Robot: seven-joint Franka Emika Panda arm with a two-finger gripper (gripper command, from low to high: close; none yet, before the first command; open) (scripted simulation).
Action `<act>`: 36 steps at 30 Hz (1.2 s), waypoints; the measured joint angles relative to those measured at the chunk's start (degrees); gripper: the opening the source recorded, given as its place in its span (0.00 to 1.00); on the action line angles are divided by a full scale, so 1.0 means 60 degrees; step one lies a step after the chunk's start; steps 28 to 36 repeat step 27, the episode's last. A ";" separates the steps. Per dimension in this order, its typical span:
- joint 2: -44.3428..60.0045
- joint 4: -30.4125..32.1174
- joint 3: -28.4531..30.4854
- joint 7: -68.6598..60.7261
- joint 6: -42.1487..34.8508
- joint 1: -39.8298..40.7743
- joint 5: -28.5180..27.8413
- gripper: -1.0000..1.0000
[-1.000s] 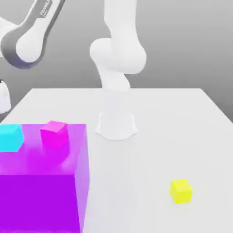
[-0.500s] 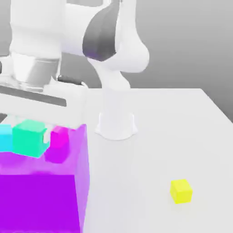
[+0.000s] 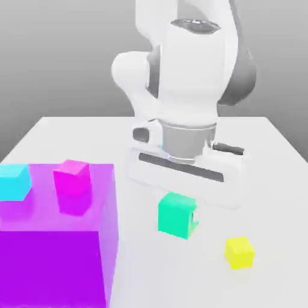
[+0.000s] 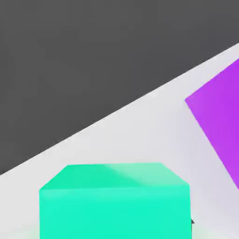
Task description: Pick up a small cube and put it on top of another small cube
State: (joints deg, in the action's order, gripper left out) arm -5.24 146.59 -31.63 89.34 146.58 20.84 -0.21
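A mint-green small cube (image 3: 175, 215) hangs under the white hand, and my gripper (image 3: 178, 204) is shut on it. It is above the white table (image 3: 264, 180), up and to the exterior view's left of a smaller yellow cube (image 3: 239, 252) that lies near the front. The hand view has the same green cube (image 4: 114, 200) close up, with the table (image 4: 140, 130) beyond it. The hand and the cube hide most of the fingers.
A large purple block (image 3: 54, 258) (image 4: 219, 121) fills the front of the exterior view's left. On it stand a magenta cube (image 3: 71, 177) and a cyan-blue cube (image 3: 13, 181). The arm's white base (image 3: 153, 168) rises at the table's middle back.
The arm has swung from above the purple block towards the exterior view's right. It carried the green cube off the block's area to a spot near the yellow cube.
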 joint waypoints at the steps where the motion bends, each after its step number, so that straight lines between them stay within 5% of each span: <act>1: 0.0035 0.0081 -0.0140 0.0441 0.0051 -0.0133 0.0065 0.00; 11: 0.0413 0.0897 -0.1306 0.4830 0.0569 -0.1649 0.0749 0.00; 19: 0.2630 0.0900 0.0075 0.7904 0.2319 -0.2205 -0.2732 0.00; 20: 0.2813 0.0882 0.0262 0.8108 0.2445 -0.2340 -0.3013 1.00; 36: 0.2784 0.0887 0.0250 0.8082 0.2415 -0.2341 -0.2972 1.00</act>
